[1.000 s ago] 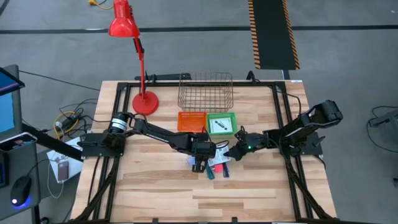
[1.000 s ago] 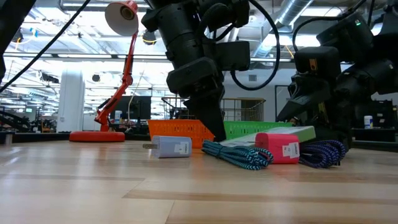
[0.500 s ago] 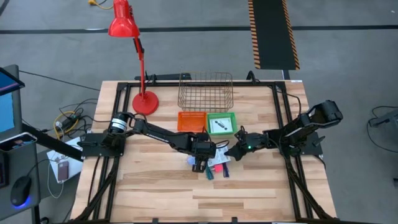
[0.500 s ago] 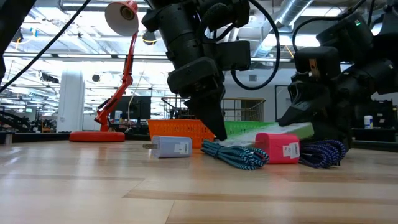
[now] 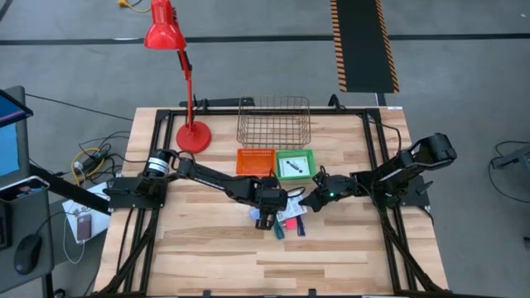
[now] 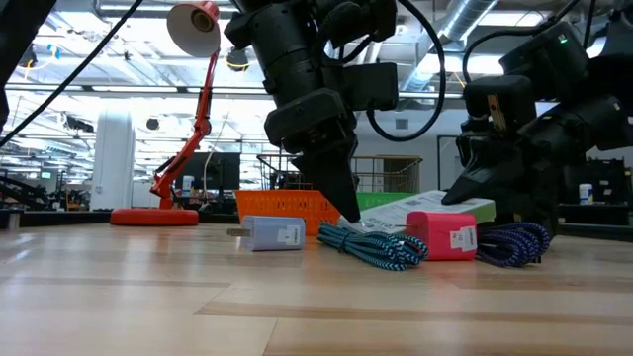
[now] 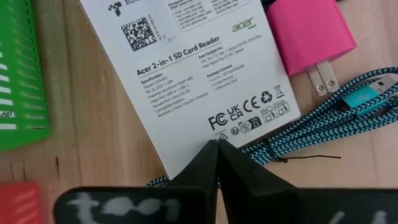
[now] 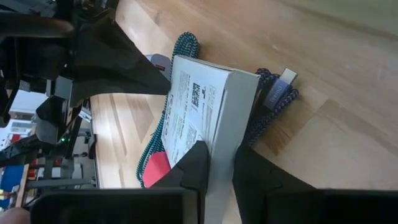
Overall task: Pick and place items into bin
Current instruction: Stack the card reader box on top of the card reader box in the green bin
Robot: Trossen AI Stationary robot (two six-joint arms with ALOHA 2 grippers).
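A white printed card pack (image 7: pixel 199 68) lies among a pink plug block (image 7: pixel 311 34), a teal braided cable (image 7: pixel 323 118) and a purple cable (image 6: pixel 509 242) at the table's middle. My left gripper (image 7: pixel 217 149) is shut, its tip on one corner of the pack. My right gripper (image 8: pixel 217 165) comes from the table's right and is shut on the pack's other end. A pale blue-white plug (image 6: pixel 272 234) rests flat on the wood to the left of the pile in the low view. My left gripper sets its shut fingertips on the pack's printed face at a corner (image 7: pixel 214 134), slanting down from the table's left. That end of the pack stays down on the teal cable. My right gripper pinches the pack's narrow end (image 8: pixel 225 134) between its two fingers, one on the printed face and one on the opposite face. The fingers slant down from the table's right. In the low view that end (image 6: pixel 475 208) sits higher than the other.
A green bin (image 5: pixel 294 164) holding a small dark item and an orange bin (image 5: pixel 255 160) stand just beyond the pile, with a wire basket (image 5: pixel 274 122) behind them. A red desk lamp (image 5: pixel 192 136) stands at the far left. Bare wood lies toward the near edge.
My right gripper has shut its fingers onto the end of the card pack without shifting its place. The pack's end at that gripper has tipped slightly in the low view.
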